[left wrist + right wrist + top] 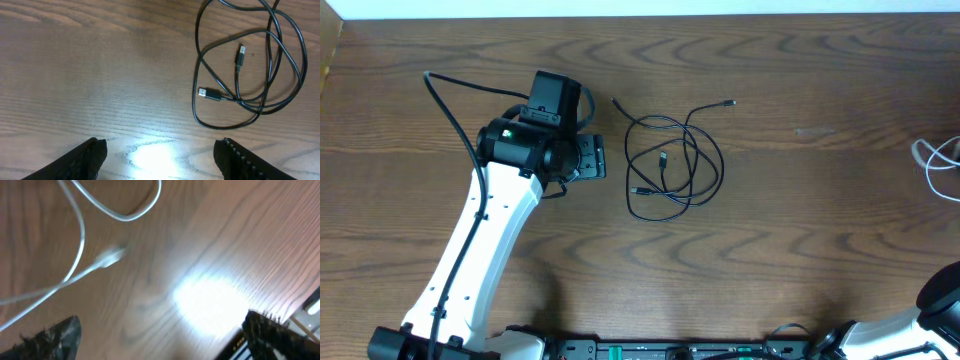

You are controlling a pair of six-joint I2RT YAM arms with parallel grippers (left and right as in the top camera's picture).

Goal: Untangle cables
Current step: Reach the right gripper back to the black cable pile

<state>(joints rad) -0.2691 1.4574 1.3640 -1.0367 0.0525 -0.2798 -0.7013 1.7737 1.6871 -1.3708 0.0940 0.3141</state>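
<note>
The long black cable (pixel 672 165) lies in loose loops at the table's middle. It also shows in the left wrist view (pixel 250 65), its two plug ends inside the loops. The white cable (pixel 942 163) lies at the table's right edge, apart from the black one. In the right wrist view (pixel 82 245) its cord and a plug end look blurred. My left gripper (pixel 590 158) is open and empty, just left of the black loops; its fingers show in the left wrist view (pixel 160 155). My right gripper (pixel 165 335) is open and empty above bare wood near the white cable.
The wooden table (pixel 800 240) fills the view. The left arm (pixel 490 230) stretches from the front edge toward the middle. The right arm (pixel 940 300) sits at the front right corner. A dark rail (pixel 670 350) runs along the front edge.
</note>
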